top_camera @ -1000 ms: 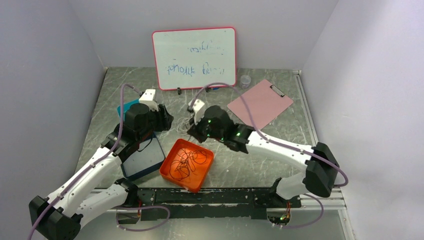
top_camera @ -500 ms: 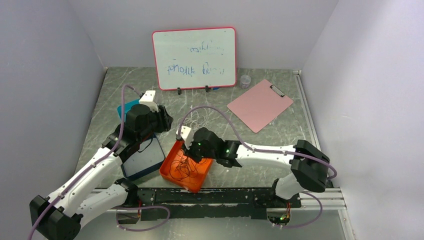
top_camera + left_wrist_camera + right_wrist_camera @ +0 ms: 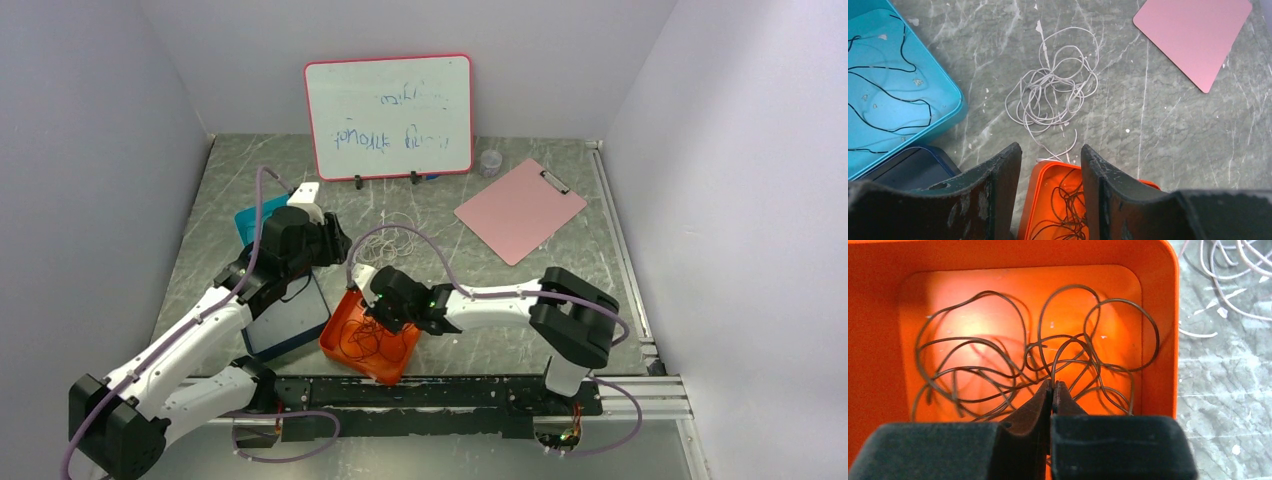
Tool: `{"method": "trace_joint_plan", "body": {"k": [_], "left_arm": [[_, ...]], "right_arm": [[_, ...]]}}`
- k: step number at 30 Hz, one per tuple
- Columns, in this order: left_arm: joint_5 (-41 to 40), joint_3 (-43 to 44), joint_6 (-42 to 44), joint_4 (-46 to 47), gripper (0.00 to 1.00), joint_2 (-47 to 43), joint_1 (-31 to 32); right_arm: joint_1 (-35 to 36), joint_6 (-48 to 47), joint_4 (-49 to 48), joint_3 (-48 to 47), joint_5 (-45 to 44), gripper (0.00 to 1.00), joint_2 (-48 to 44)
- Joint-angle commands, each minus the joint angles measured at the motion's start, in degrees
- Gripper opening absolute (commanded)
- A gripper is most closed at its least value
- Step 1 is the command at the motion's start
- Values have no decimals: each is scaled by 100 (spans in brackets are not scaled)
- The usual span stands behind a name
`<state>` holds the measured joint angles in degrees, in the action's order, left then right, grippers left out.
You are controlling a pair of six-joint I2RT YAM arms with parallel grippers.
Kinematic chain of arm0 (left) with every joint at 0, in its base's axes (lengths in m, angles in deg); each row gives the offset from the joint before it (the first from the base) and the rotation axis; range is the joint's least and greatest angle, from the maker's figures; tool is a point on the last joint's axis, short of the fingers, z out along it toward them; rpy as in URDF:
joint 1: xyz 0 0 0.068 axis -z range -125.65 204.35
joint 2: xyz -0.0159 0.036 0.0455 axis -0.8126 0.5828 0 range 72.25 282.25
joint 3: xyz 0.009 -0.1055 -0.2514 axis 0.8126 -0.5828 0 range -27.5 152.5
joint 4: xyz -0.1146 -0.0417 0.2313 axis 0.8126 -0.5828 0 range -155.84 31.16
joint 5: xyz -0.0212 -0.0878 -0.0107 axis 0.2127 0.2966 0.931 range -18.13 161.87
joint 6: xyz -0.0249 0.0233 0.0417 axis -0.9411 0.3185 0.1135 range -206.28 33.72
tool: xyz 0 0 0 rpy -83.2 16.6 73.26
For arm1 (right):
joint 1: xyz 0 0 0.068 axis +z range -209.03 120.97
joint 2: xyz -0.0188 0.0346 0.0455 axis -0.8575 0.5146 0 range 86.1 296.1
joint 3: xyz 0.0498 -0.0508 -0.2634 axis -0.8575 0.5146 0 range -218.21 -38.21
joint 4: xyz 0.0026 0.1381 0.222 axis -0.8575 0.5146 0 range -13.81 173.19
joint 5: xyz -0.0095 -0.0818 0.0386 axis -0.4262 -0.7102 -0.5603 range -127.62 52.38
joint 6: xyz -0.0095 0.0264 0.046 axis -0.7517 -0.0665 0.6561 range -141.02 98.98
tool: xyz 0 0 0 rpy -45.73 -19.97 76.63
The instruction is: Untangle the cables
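On the counter (image 3: 600, 250) the sorting looks partly done. One pale cord lies apart on the bare surface, one black cord is in a tray of its own, and the dark knot is being worked. The step in hand appears to be drawing a single strand out of that knot. The next move probably calls for opening the right pincer, low over the pile.

The right arm (image 3: 490, 300) reaches left across the near middle, its wrist bent down into the orange tray (image 3: 1158, 255). The left arm (image 3: 200, 330) stretches up the left side and hovers above the trays, looking down.

The teal tray (image 3: 943, 85) sits at the far left and holds a loose black cable (image 3: 888, 92). The white cable (image 3: 1048, 92) lies in a slack bundle on the counter just beyond the orange tray. The dark cables (image 3: 1063, 338) are piled in crossing loops on that tray's floor.

The right pincer (image 3: 1053, 385) is pressed together low over the pile, with a dark strand running up to its tips. Whether that strand is actually nipped cannot be told. The left pincer (image 3: 1050, 150) is partly spread and holds nothing.
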<state>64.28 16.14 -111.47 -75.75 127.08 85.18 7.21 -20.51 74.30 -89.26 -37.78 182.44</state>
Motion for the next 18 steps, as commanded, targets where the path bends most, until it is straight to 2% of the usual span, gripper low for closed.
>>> {"method": "trace_joint_plan", "body": {"k": [1, 6, 10, 14, 16, 18], "left_arm": [[210, -47, -82, 232, 52, 67, -43], [124, -51, -91, 205, 53, 81, -42], [90, -41, -109, 195, 55, 113, -53], [115, 11, -113, 172, 62, 203, -56], [126, 49, -114, 155, 65, 254, -66], [157, 99, -102, 136, 67, 327, -62]], "right_arm": [[24, 232, 189, -289, -621, 0, 234], [24, 306, 16, -221, -586, 1, -32], [29, 338, -90, -123, -452, 20, -399], [12, 415, -95, -38, -479, 40, -865], [-9, 472, -71, -6, -486, 46, -1110], [-64, 554, -74, 64, -491, 49, -1380]]}}
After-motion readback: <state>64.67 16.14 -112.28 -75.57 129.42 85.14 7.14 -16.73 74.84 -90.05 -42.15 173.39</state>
